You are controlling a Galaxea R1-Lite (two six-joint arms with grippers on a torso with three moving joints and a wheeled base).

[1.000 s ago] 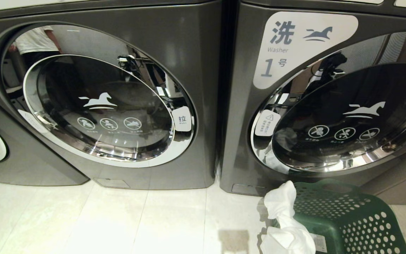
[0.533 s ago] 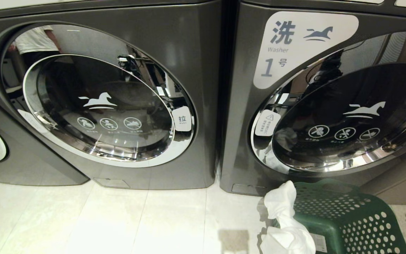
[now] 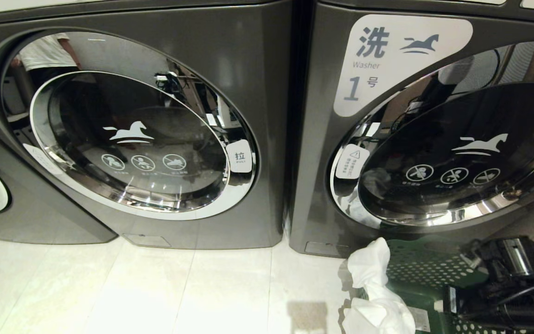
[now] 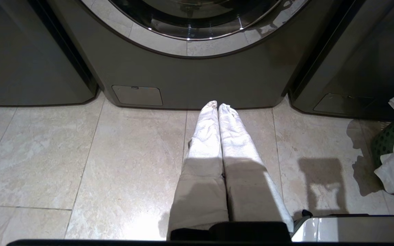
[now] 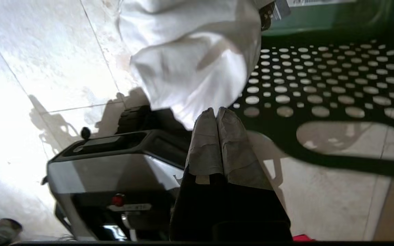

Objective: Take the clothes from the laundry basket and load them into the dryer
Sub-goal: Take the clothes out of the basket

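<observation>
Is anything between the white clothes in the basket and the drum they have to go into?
Yes. Both machine doors are shut: the left door and the right door. The white clothes hang over the green basket's rim.

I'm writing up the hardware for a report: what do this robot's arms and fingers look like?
Both grippers, left gripper and right gripper, have long tapered fingers wrapped in whitish cloth tape on black bases. The right arm is black with a shiny silver cylindrical section and black cables.

Now in view at the frame's lower right: black right arm (image 3: 503, 283), over the green perforated plastic laundry basket (image 3: 415, 273); absent a second ago.
</observation>
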